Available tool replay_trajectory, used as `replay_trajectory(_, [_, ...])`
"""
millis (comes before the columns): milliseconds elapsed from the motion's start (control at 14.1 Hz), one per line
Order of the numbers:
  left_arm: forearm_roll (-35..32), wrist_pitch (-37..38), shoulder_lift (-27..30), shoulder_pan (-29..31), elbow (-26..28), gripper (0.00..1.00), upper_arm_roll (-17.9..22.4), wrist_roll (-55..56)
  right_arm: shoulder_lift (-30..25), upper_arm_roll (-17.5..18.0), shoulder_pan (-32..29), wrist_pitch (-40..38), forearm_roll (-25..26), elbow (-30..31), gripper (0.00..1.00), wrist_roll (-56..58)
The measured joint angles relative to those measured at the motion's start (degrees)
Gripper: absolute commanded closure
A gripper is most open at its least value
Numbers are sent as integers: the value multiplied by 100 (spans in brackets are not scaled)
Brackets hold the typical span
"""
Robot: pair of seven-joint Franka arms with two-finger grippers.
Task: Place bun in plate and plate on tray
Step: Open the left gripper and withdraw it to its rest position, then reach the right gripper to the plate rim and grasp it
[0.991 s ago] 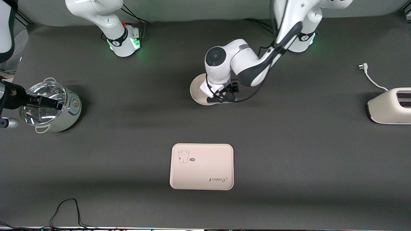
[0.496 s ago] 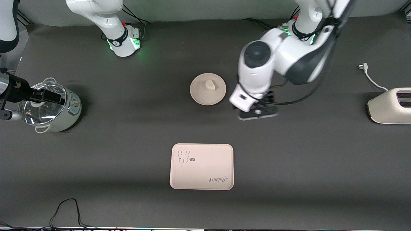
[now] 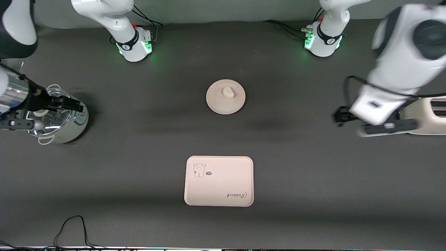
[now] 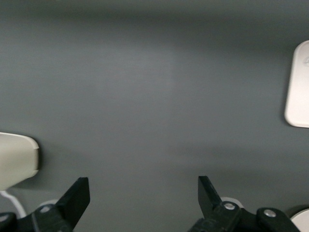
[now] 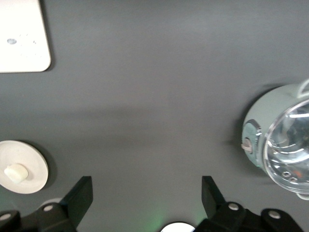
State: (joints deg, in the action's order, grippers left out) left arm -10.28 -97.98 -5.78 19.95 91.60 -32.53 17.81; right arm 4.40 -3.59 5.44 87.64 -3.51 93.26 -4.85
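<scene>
The off-white bun (image 3: 228,92) lies in the round cream plate (image 3: 219,104), which sits mid-table between the two arm bases. The cream-pink tray (image 3: 218,181) with its cartoon drawing lies nearer the front camera, bare. My left gripper (image 3: 386,128) hangs open and holding nothing over the dark mat beside the toaster; its own view shows the left gripper (image 4: 143,186) over bare mat, with the tray (image 4: 298,87) at the view's edge. My right gripper (image 3: 69,104) hovers open over the pot. The right gripper (image 5: 147,188) holds nothing, with the plate (image 5: 34,159) and bun (image 5: 16,172) off to one side.
A pale green pot (image 3: 55,116) with a glass lid stands at the right arm's end of the table. A cream toaster (image 3: 425,115) with its loose plug cord (image 3: 400,82) stands at the left arm's end. A black cable (image 3: 73,226) loops at the front edge.
My left arm has swung from over the plate toward the toaster, leaving the bun lying in the plate. The right gripper has shifted slightly over the pot.
</scene>
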Motion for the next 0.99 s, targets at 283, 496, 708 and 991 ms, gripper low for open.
replay_trajectory(283, [668, 404, 462, 382, 27, 0, 257, -727, -151, -349, 633, 108, 4, 283, 0, -201])
replay_trajectory(496, [749, 486, 629, 393, 176, 0, 341, -1161, -519, -398, 576, 147, 5, 619, 0, -201])
replay_trajectory(708, [768, 641, 733, 396, 254, 0, 568, -1589, -709, -364, 710, 142, 5, 815, 0, -201])
replay_trajectory(991, [788, 710, 867, 398, 400, 0, 710, -1751, -513, -340, 958, 210, 5, 993, 0, -201])
